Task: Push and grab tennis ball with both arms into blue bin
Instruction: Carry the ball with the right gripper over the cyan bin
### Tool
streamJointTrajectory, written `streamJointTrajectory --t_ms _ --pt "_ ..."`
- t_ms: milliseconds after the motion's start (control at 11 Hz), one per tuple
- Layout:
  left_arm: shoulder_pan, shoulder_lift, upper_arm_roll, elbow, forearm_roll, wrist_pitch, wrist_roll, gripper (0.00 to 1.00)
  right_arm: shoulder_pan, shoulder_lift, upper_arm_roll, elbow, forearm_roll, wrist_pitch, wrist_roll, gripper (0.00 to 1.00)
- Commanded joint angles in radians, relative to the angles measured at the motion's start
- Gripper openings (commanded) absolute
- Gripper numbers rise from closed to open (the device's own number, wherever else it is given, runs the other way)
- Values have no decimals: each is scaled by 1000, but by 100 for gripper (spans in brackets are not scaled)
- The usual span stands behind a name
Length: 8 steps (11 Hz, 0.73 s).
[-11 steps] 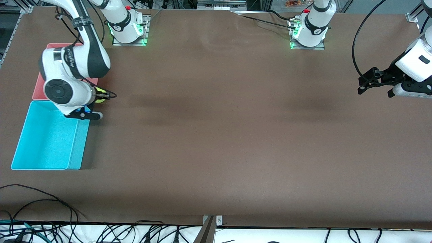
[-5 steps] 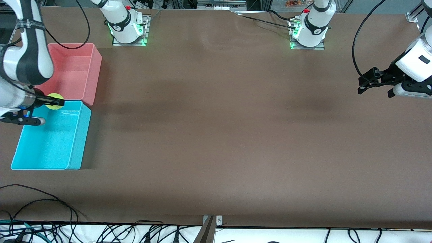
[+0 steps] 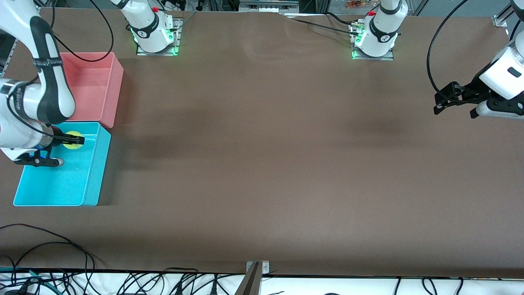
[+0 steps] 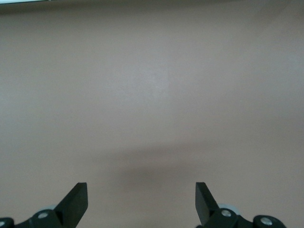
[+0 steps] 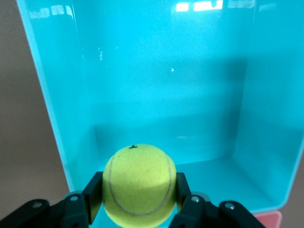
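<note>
Now the right gripper [image 3: 73,141] hangs over the blue bin [image 3: 92,180], fingers [image 5: 92,194] clamped on the tennis ball [image 5: 139,185], placed for a drop inside. Left gripper [image 3: 456,100] waits over bare surface [image 3: 266,164] at its own end, fingers spread, holding nothing.

There is one tennis ball [image 3: 73,140]. There are two bins, one blue bin [image 3: 92,176] and one pink bin [image 3: 110,94]. Four robot arms stand at one brown surface [image 3: 262,164].
</note>
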Motion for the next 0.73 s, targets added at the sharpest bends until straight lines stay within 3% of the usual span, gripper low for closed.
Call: streamJointTrajectory --t_ms 0,183,274,365,639 --pt "8 -15 -4 -4 -21 -5 28 100 -45 101 8 30 38 22 -13 47" --pt "0 -7 -4 -2 -23 1 27 100 -47 113 9 28 41 30 -10 54" --pt "0 -7 -4 -2 -23 1 27 100 -50 113 11 27 41 26 -15 85" --pt "0 -7 -4 -2 -23 1 27 100 -47 116 12 25 39 25 -15 98" --pt "2 -7 -4 -4 -21 1 27 100 -44 118 12 33 39 17 -23 100"
